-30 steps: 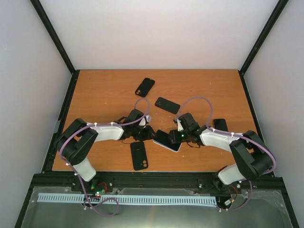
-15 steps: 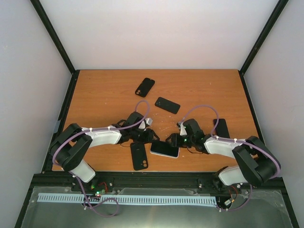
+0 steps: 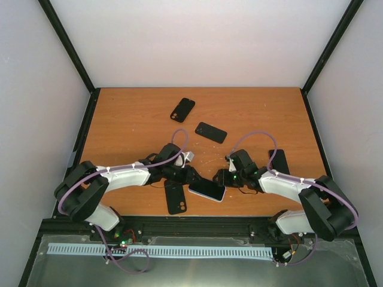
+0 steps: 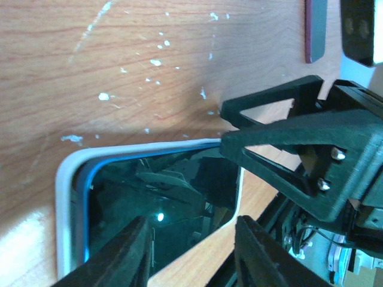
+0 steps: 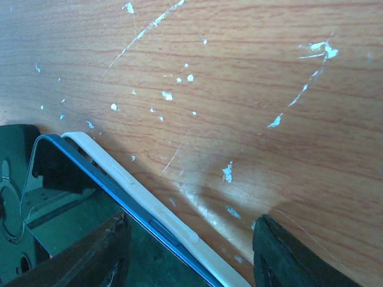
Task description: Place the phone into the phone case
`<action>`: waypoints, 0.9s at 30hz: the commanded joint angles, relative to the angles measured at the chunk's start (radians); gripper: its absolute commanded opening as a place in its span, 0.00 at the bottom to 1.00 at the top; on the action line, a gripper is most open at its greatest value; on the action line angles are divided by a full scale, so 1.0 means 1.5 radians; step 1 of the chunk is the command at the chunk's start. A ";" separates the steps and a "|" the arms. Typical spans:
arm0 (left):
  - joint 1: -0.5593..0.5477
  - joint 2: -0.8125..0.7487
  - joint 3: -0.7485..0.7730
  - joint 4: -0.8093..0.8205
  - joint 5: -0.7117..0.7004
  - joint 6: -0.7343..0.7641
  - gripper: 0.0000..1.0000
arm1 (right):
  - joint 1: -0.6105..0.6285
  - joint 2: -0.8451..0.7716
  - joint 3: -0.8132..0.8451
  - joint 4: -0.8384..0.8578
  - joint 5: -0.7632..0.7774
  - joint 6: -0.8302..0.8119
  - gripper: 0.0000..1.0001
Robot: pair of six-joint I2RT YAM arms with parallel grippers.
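The phone (image 3: pixel 207 189), dark screen up with a blue rim, lies on the table in a white case. In the left wrist view the white case (image 4: pixel 64 197) wraps the phone's (image 4: pixel 155 209) corner. In the right wrist view the phone's blue edge (image 5: pixel 90 170) sits just above the white case's rim (image 5: pixel 149 203). My left gripper (image 3: pixel 189 177) (image 4: pixel 191 239) is open over the phone's left end. My right gripper (image 3: pixel 222 179) (image 5: pixel 191 239) is open and straddles the phone's right edge, with one finger (image 5: pixel 90 251) over the screen and the other over bare wood.
A black case (image 3: pixel 175 196) lies just left of the phone, near the front edge. Other black cases (image 3: pixel 279 161) lie at the back (image 3: pixel 182 109), mid-table (image 3: pixel 210 132) and by the right arm. The right gripper (image 4: pixel 311 143) shows close in the left wrist view.
The phone, lying askew between both grippers a second ago, has moved toward the near edge and now lies straighter. The left gripper has risen a little and the right one has kept its height.
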 commanded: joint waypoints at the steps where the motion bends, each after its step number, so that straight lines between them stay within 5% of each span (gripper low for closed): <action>1: -0.048 -0.016 0.014 -0.041 0.018 0.010 0.35 | 0.000 0.020 0.016 -0.023 0.030 -0.015 0.56; 18: -0.085 0.107 0.033 -0.036 0.044 0.028 0.39 | -0.019 0.092 0.076 -0.001 -0.001 -0.033 0.60; 27: -0.078 0.150 0.056 -0.055 -0.061 0.049 0.40 | -0.020 0.092 0.053 0.027 -0.051 -0.015 0.63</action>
